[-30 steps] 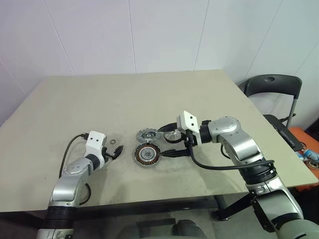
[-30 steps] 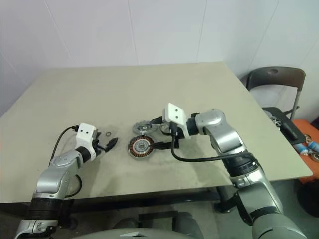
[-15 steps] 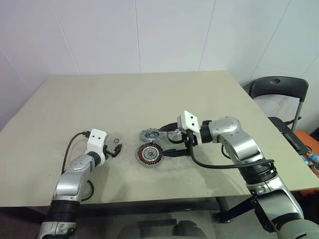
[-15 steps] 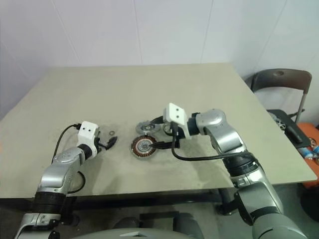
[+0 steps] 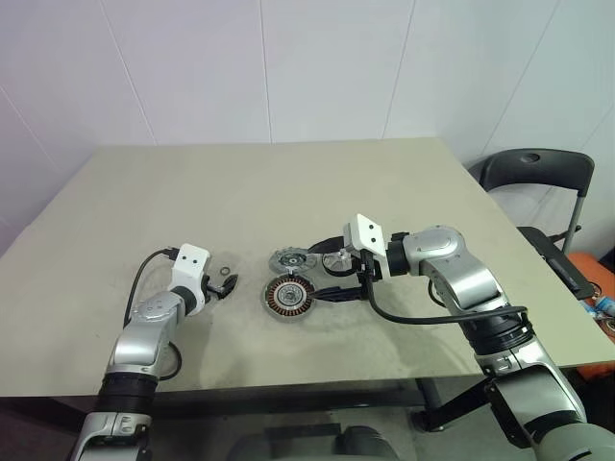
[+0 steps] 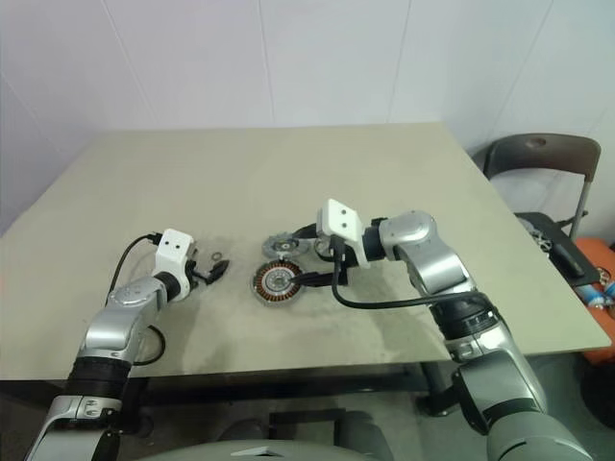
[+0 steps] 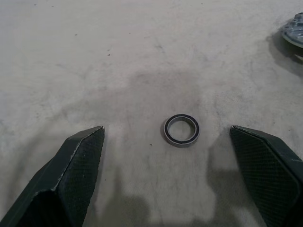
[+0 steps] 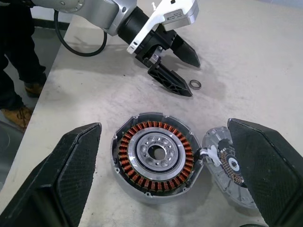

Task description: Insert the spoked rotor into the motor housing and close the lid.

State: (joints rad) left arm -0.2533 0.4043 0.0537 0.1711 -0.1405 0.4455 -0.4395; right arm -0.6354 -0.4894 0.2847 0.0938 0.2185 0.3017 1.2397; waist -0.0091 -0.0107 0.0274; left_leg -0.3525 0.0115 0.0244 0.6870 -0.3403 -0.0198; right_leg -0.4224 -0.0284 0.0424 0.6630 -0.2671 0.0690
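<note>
Left tool [image 5: 224,288]: released, fingers spread wide, low over the worktop [image 5: 144,192], holding nothing.
Ring [image 7: 182,130]: small, thin and dark-edged, flat on the worktop. The left wrist view places it ahead of and between the two fingertips, touching neither; in the head views it is a speck just beside the tool.
Housing [image 8: 153,156]: flat on the worktop near the middle. The right wrist view shows its coppery windings and a pale hub with a dark centre hole; the head views give a brown ring.
Lid [image 5: 289,259]: grey notched disc just behind the housing in the head views.
Rotor [image 5: 337,261]: just right of the lid, under the right arm.
Right tool [image 5: 317,284]: released, fingers wide apart, one either side of the housing in its wrist view, gripping nothing.
Person: dark trousers and brown shoes [image 8: 16,101] at the worktop's edge, right wrist view.
Chair [image 5: 533,178]: black, beyond the worktop's right corner.
</note>
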